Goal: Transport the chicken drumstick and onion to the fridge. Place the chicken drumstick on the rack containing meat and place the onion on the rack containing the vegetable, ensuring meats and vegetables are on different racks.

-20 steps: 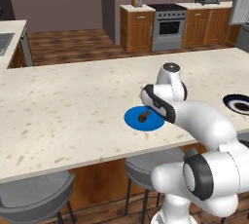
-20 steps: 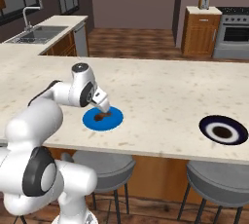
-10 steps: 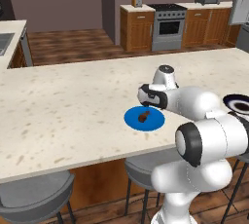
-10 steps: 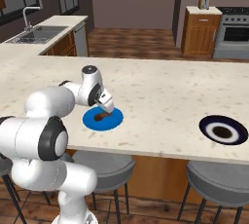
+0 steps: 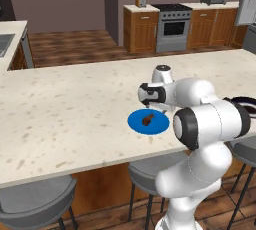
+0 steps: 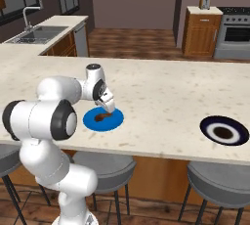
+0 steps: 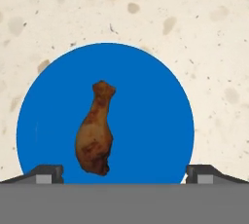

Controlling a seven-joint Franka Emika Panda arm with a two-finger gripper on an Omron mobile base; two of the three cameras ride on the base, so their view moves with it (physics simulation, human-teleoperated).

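Seen from the left base view, the white arm bends low over a speckled pale worktop, its gripper poised just above the far edge of a blue plate on which the chicken drumstick lies as a small brown piece near the middle; a dark plate peeks out behind the arm at the right, grey stools stand under the worktop's near edge, and a steel range sits among wooden cabinets across the room. In the right base view, the gripper hangs over the blue plate, with the chicken drumstick resting on the plate just below it and not touched; well apart to the right on the same worktop sits the dark plate with a pale ring and a small dark reddish-brown lump, the onion, at its centre, while a sink is set in the counter at the back left. The hand view looks straight down on the blue plate with the chicken drumstick lying on it, thin end away and thick end near, between the two fingers, which stand spread wide at either side with nothing in them.
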